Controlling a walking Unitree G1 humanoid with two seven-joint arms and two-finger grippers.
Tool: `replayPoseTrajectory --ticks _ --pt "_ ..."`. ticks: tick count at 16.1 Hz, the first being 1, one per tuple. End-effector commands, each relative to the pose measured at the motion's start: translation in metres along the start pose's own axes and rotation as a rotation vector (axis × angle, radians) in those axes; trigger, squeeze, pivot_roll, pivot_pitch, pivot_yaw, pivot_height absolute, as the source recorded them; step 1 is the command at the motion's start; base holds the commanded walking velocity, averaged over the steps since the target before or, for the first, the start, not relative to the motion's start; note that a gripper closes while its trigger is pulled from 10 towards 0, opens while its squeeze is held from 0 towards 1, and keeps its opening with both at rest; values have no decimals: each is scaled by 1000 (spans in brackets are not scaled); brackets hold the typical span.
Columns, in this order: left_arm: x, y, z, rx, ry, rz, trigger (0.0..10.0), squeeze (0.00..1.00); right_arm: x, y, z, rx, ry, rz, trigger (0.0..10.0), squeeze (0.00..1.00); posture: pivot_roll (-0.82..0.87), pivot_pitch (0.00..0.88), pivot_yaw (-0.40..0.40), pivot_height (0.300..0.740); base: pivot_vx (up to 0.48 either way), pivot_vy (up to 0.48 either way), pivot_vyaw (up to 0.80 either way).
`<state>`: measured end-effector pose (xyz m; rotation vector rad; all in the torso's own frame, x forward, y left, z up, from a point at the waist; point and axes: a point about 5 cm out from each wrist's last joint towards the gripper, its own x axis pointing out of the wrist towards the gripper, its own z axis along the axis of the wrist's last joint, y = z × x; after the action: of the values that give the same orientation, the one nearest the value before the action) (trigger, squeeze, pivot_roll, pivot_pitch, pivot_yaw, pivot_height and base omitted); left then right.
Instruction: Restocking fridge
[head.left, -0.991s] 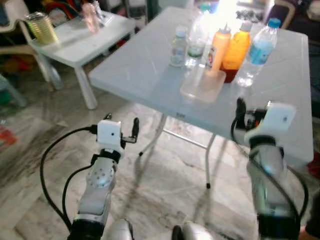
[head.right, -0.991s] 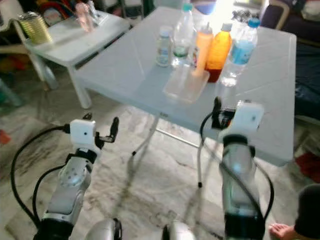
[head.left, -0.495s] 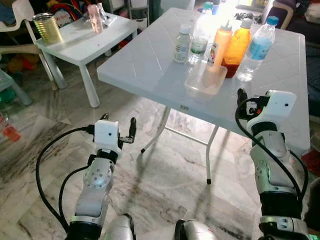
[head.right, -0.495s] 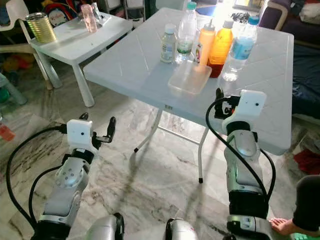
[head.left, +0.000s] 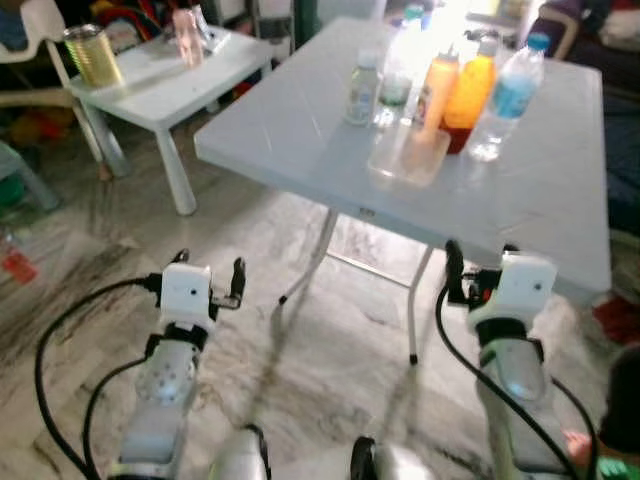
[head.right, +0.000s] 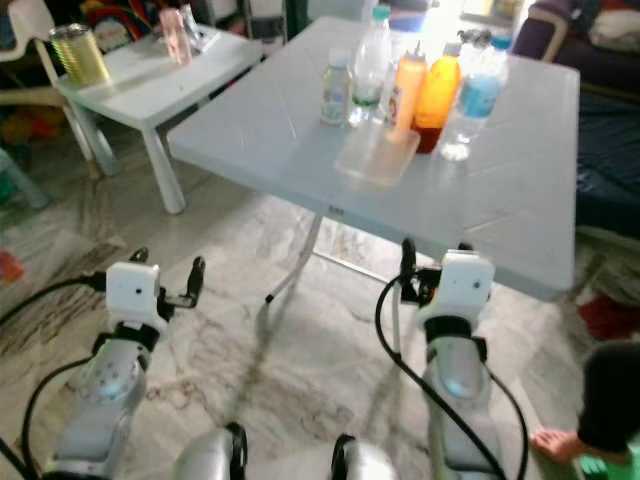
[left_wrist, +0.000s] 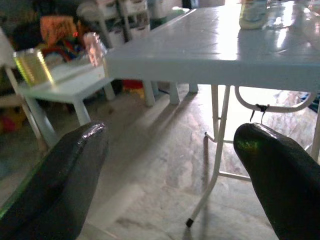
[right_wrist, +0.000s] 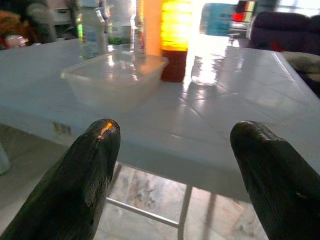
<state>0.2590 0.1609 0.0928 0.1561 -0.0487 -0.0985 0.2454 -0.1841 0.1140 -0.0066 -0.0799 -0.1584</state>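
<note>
A grey folding table (head.left: 300, 140) fills the upper middle of the head view, standing on a marbled floor (head.left: 330, 340). Near its front edge lies a clear plastic container (head.left: 408, 155). Just behind it stand 5 bottles in a loose row: a small clear bottle (head.left: 362, 88), a taller clear bottle (head.left: 398, 70), an orange squeeze bottle (head.left: 436, 88), an orange juice bottle (head.left: 472, 95) and a blue-labelled water bottle (head.left: 506, 100). In the upper left a low white side table (head.left: 150, 90) carries a metal tin (head.left: 88, 55) and a pink bottle (head.left: 185, 22).

The left gripper (head.left: 210, 280), lower left, hangs over the floor with fingers spread wide, holding nothing. The right gripper (head.left: 478, 265), lower right, sits just before the table's front edge, also wide open and empty, facing the container. A person's foot (head.right: 555, 445) shows at the lower right corner.
</note>
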Motion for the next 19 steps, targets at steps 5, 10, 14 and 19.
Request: replayPoseTrajectory --ticks 5,10,14,19 --pt "-1 2 8 7 -30 -16 10000 0 6 2 7 -13 -22 -8 10000 0 104 83 19 740 254 0 -480" --pt "0 -6 12 -14 -27 -43 10000 0 13 -3 11 -28 -25 -38 10000 0 100 121 13 740 365 0 0" --pt "8 -6 20 -39 -51 -32 10000 0 13 -3 13 -59 -43 -21 10000 0 94 120 17 740 442 0 0" --pt "14 -5 27 -66 -69 -18 10000 0 16 2 21 -80 -87 26 10000 0 86 124 16 740 478 0 369"
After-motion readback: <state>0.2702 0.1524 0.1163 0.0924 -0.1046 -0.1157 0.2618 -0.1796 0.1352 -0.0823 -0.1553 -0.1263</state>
